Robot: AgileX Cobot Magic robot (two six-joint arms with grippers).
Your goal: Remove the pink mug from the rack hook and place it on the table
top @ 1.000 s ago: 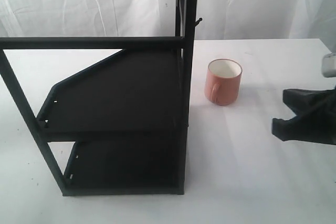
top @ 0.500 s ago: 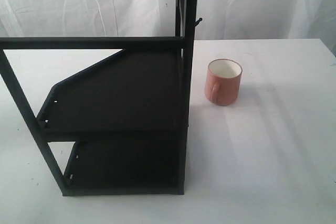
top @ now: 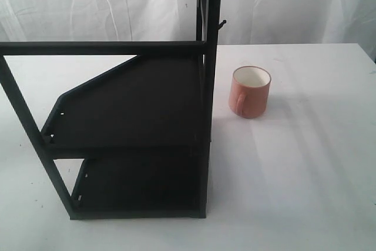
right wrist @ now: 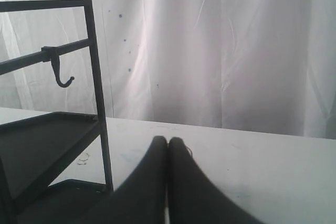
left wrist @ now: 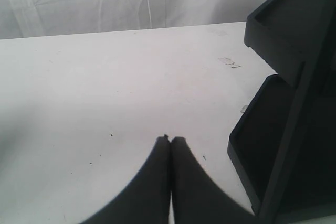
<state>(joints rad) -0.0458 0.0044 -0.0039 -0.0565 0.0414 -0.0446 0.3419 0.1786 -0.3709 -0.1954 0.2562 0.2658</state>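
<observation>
The small salmon-pink glossy ceramic mug [top: 250, 92] is standing upright on the broad white table [top: 305, 168], just beside the tall black metal rack [top: 208, 116]. Its thin black peg hook [top: 221, 24] seems bare, though tiny here. The left gripper [left wrist: 169, 139] and right gripper [right wrist: 167, 140] are closed and empty; nothing is looking left to do.

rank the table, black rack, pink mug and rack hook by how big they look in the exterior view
1. table, spans the whole frame
2. black rack, nearly as large, cropped at the top
3. pink mug
4. rack hook, smallest
</observation>
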